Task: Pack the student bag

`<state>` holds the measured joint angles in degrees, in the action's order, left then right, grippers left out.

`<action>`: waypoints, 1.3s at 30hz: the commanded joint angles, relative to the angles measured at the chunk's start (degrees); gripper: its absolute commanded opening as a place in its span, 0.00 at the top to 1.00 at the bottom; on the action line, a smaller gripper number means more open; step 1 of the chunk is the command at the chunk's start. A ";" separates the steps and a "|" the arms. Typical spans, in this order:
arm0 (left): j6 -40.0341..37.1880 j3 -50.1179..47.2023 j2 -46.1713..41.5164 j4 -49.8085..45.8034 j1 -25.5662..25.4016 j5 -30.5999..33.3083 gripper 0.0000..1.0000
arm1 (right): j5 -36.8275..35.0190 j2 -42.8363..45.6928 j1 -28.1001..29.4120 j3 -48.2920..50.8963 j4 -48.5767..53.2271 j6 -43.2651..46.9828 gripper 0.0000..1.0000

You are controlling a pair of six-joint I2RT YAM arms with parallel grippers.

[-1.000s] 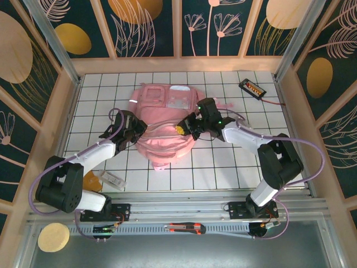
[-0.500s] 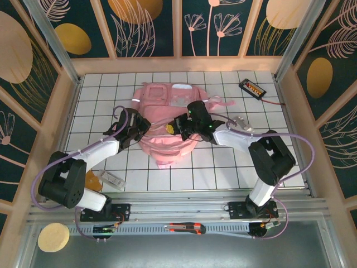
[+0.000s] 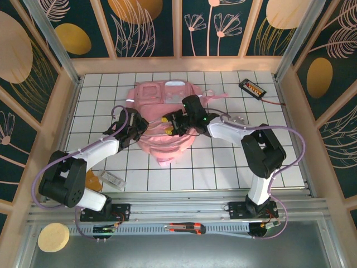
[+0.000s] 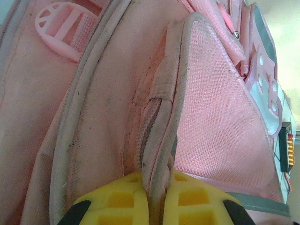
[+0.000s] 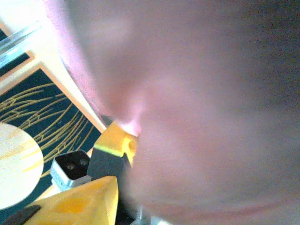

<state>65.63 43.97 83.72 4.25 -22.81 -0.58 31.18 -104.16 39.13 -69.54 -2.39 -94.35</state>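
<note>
Top external view, read left to right. A round yellow disc (image 3: 53, 237) lies off the tiled table (image 3: 223, 162), down at 7 o'clock. My left pincer (image 3: 138, 129) reaches in from 8 o'clock and meets the left edge of the student bag (image 3: 152, 96). The bag, large and pink, lies flat on the white tiles at about 12 o'clock from the table's centre. Its translucent front pocket (image 3: 179, 89) faces the far wall. My right pincer (image 3: 166, 125) comes in from 3 o'clock and sits over the bag's middle, its yellow tips parted. A small black device (image 3: 252, 87) with an orange face lies at 2 o'clock, well apart from the bag.

Left wrist view: my left pincer (image 4: 157, 187) is pressed together on a raised, grey-edged fold of the bag's pink fabric. The fold stands upright between my two yellow fingers (image 4: 117, 201). Pink mesh (image 4: 211, 122) spreads to the right.

Right wrist view: my right pincer (image 5: 101, 171) is spread, with a clear gap between its yellow fingers. Blurred pink fabric lies close against the lens from 12 to 5 o'clock. I cannot tell whether the fingers touch it.
</note>
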 commanded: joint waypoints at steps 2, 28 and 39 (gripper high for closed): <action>-3.13 2.26 -0.91 2.08 -1.14 -9.55 1.00 | 7.45 4.02 -1.70 -4.06 11.13 11.78 0.49; -7.88 4.92 0.23 -1.35 2.67 -15.04 1.00 | 2.92 1.21 -12.94 -9.25 30.27 50.81 0.48; -8.12 4.73 0.12 -1.53 2.79 -15.15 1.00 | 5.16 -2.18 -11.88 -12.10 25.87 47.16 0.50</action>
<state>60.01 47.05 84.27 2.52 -19.86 -10.79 34.72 -105.80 26.72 -79.37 25.76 -45.93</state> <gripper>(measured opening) 0.086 0.502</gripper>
